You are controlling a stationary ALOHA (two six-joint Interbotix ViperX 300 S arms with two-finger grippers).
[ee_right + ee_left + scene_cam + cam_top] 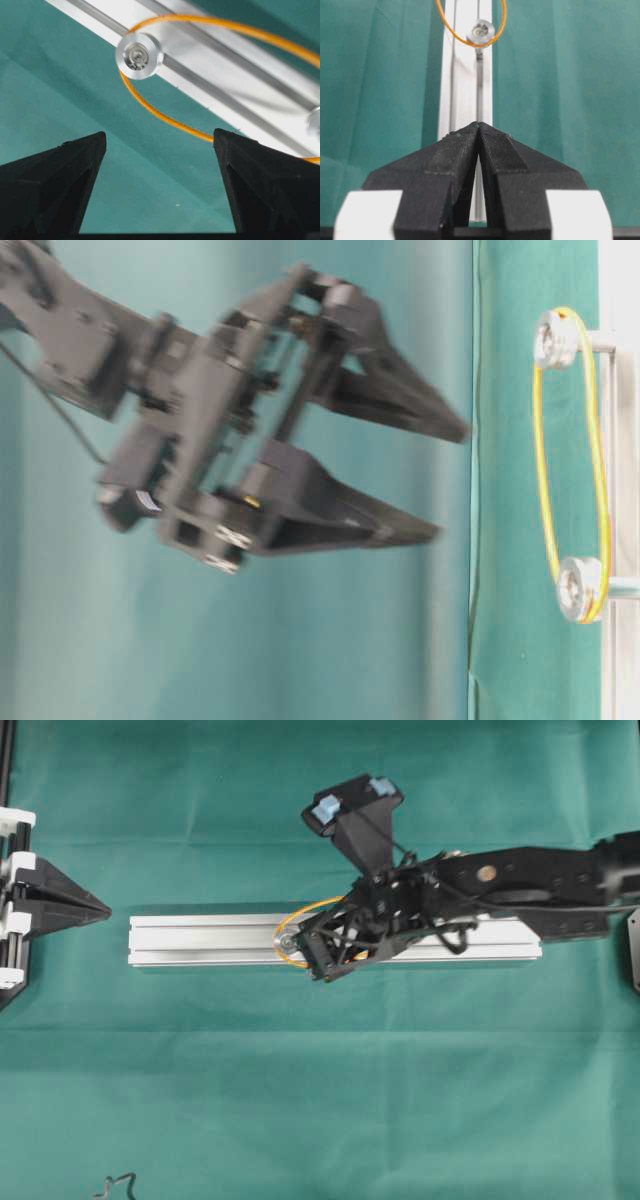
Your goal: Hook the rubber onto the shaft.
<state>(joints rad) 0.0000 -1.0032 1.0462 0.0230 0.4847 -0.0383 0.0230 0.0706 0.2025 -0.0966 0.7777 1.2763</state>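
We see the rubber looped round both shafts, seemingly seated. Our right tool gapes, released; the left tool sits clenched. Next: withdraw cleanly.

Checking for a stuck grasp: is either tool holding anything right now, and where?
Nothing is held. The right tool is open and off the orange rubber band, which loops both pulleys. The left tool is shut on nothing.

Right hand spread wide, left hand closed
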